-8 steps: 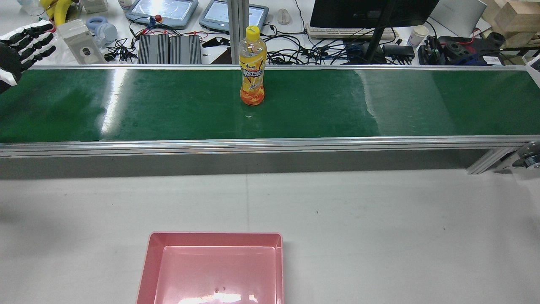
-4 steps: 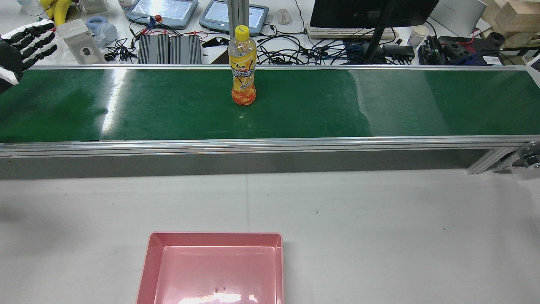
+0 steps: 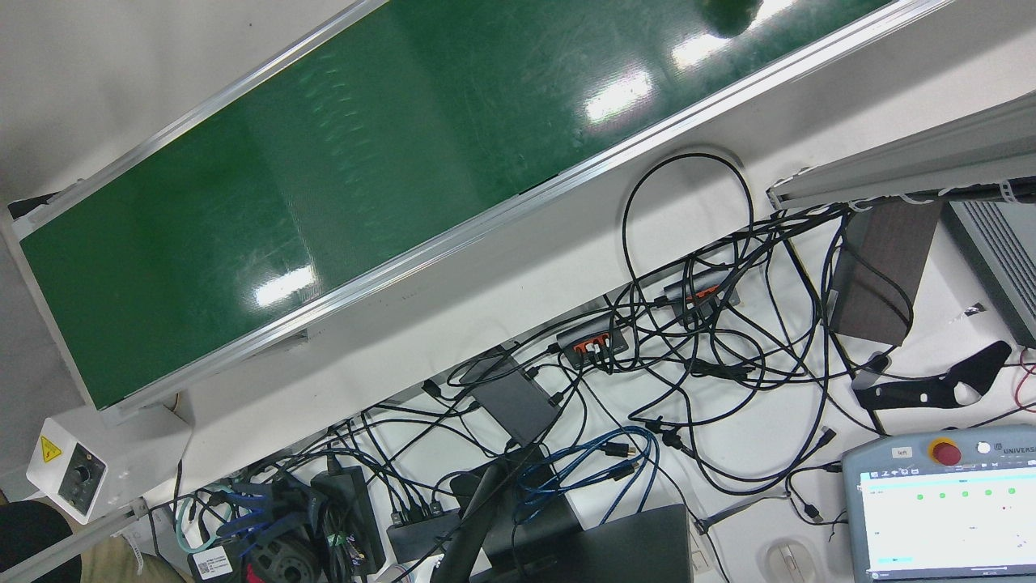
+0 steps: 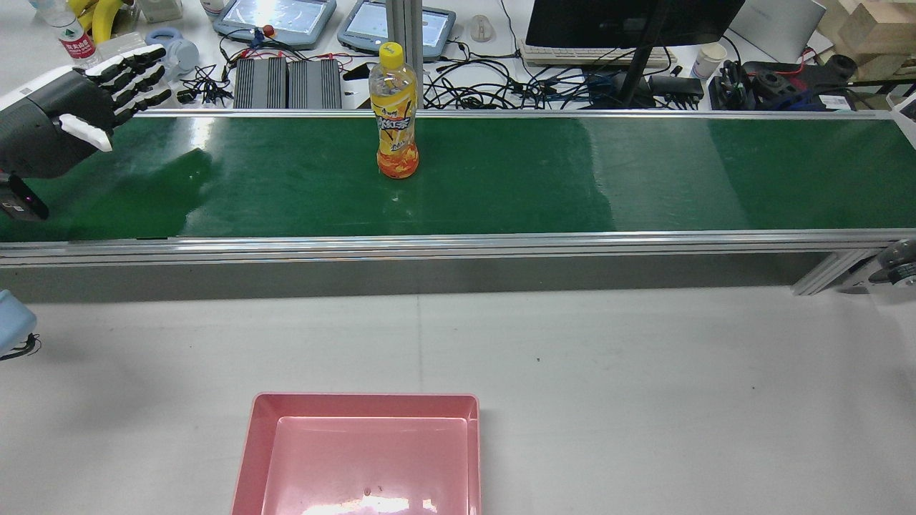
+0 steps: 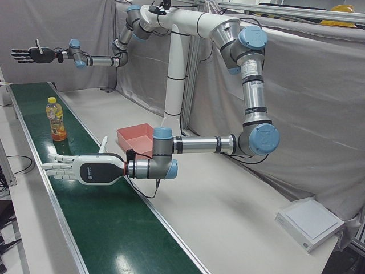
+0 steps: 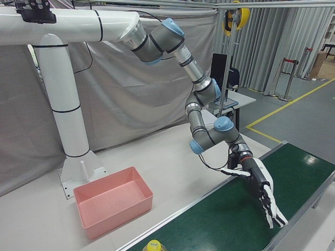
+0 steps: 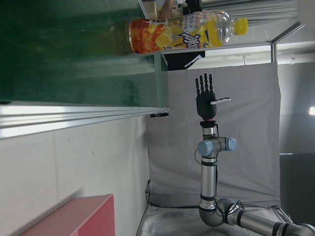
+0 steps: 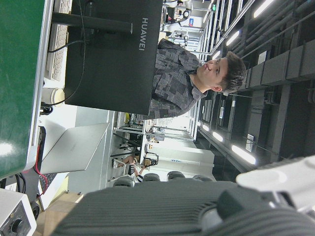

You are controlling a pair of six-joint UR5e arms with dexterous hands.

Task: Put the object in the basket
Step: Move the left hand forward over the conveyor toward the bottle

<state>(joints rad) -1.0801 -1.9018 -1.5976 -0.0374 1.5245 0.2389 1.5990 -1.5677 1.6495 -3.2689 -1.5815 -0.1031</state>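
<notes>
L robot hand [image 4: 79, 107] is wide open, fingers [image 4: 136, 68] straight & spread, holding nothing. It hangs over the left end of the green belt [image 4: 572, 179] in the rear view. The left-front view shows the L robot hand [image 5: 80, 169] low & flat above the belt, reaching across it from the desk side. The right-front view has the same hand [image 6: 264, 196] w/ fingers level across the belt.

R robot hand [image 5: 25, 54] is wide open too, holding nothing, up high past the far end of the belt. The rear view does not show it; the left hand view does, w/ fingers straight [image 7: 205, 96].

The bottle [image 4: 392, 114] stands upright on the belt, closer to the belt's far edge than the near one. It's orange & yellow w/ a yellow cap, well apart from the L robot hand, w/ bare belt between them. In the left-front view the bottle [image 5: 55, 120] sits between the 2 hands. The right-front view only gets its cap [image 6: 154, 244] at the bottom edge. The front view shows just belt & cables [image 3: 688, 340].

The pink basket [image 4: 247, 458] sits on the white desk [image 4: 644, 393], on the near side of the belt's metal rail, w/ bare desk all round.
</notes>
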